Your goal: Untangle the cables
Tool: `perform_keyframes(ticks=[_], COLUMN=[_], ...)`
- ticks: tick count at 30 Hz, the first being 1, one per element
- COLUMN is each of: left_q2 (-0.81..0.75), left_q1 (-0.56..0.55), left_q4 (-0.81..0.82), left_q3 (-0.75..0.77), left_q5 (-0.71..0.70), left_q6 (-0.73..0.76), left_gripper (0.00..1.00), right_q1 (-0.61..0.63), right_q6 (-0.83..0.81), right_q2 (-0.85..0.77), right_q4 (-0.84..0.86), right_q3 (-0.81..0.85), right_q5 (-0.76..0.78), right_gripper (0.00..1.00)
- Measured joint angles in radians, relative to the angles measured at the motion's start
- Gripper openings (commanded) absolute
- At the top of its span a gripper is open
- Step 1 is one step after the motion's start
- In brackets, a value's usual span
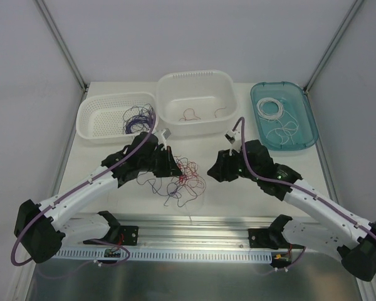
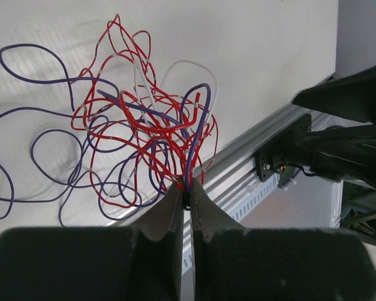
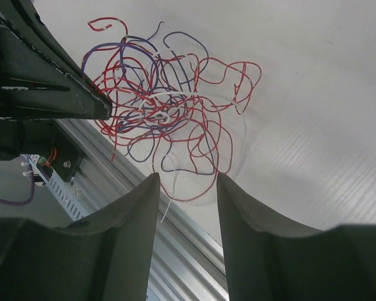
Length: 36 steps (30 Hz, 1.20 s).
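A tangle of thin red, purple and white cables (image 1: 183, 179) lies on the white table between my two arms. My left gripper (image 1: 173, 167) is at the tangle's left side, shut on a few red and purple strands (image 2: 189, 150) that rise from its fingertips (image 2: 188, 191) into the knot (image 2: 144, 125). My right gripper (image 1: 214, 170) hovers at the tangle's right side. In the right wrist view its fingers (image 3: 187, 179) stand open with nothing between them, above the near edge of the cables (image 3: 163, 113).
At the back stand a white perforated basket (image 1: 88, 128) with purple wires (image 1: 138, 119), a white tub (image 1: 165, 84) with red wires (image 1: 189, 115), and a teal tray (image 1: 310, 119) with white wires (image 1: 271, 110). An aluminium rail (image 1: 194, 235) runs along the near edge.
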Motion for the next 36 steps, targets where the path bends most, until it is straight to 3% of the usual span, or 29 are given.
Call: perform_keyframes(ticks=[16, 36], left_q2=[-0.001, -0.032], left_q1=[-0.038, -0.039], left_q4=[0.066, 0.080], left_q3=[0.000, 0.000], left_q5=[0.017, 0.047], left_q6=[-0.101, -0.096], left_gripper=[0.00, 0.00], right_q1=[0.015, 0.014], right_q6=[-0.038, -0.142], right_q2=[0.193, 0.261], right_q4=[0.388, 0.459], right_q3=[-0.086, -0.116], right_q5=[-0.138, -0.307], right_gripper=[0.47, 0.50])
